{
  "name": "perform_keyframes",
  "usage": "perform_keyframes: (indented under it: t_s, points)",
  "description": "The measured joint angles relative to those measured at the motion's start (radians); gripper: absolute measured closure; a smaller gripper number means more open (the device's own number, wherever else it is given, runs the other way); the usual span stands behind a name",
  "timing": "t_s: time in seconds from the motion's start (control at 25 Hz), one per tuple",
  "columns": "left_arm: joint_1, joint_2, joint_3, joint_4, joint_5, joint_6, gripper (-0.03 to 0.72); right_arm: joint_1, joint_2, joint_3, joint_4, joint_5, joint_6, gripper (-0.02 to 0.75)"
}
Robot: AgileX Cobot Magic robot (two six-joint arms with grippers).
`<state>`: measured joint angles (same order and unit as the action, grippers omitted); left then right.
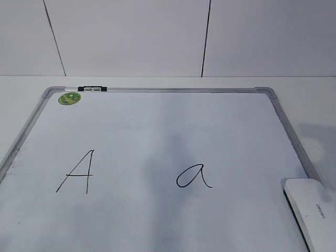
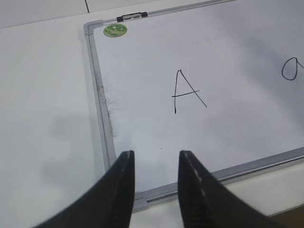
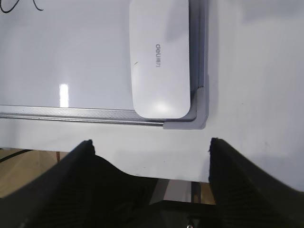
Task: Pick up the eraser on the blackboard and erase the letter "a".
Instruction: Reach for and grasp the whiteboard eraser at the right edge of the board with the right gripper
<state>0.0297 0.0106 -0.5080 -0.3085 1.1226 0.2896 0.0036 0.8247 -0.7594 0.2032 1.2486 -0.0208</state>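
The blackboard [image 1: 157,126] is a white board with a grey metal frame, lying flat on the table. The cursive letter "a" [image 1: 193,176] is written right of its middle; part of its loop shows in the left wrist view [image 2: 292,70]. The white eraser [image 1: 312,212] lies at the board's near right corner and also shows in the right wrist view [image 3: 160,57], lettering up. My right gripper [image 3: 151,145] is open and empty, held over the table edge just short of the eraser. My left gripper [image 2: 156,159] is open and empty above the board's near left corner.
A capital "A" [image 1: 77,170] is written on the board's left half. A round green sticker [image 1: 70,97] and a small black-and-silver clip [image 1: 92,88] sit at the far left corner. White table [image 1: 310,105] surrounds the board; a white wall stands behind.
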Motion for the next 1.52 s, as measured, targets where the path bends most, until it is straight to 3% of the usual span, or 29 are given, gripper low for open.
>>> perform_keyframes:
  t_s: [0.24, 0.56, 1.04, 1.52]
  points:
    - [0.000, 0.000, 0.000, 0.000, 0.000, 0.000, 0.454, 0.002, 0.079, 0.000, 0.033, -0.003, 0.000, 0.146]
    - [0.000, 0.000, 0.000, 0.000, 0.000, 0.000, 0.454, 0.094, 0.090, -0.002, 0.014, -0.006, 0.076, 0.146]
    - [0.000, 0.000, 0.000, 0.000, 0.000, 0.000, 0.454, 0.098, 0.096, -0.008, 0.015, -0.006, 0.103, 0.146]
    - [0.000, 0.000, 0.000, 0.000, 0.000, 0.000, 0.454, 0.098, 0.266, -0.008, -0.040, -0.038, 0.106, 0.146]
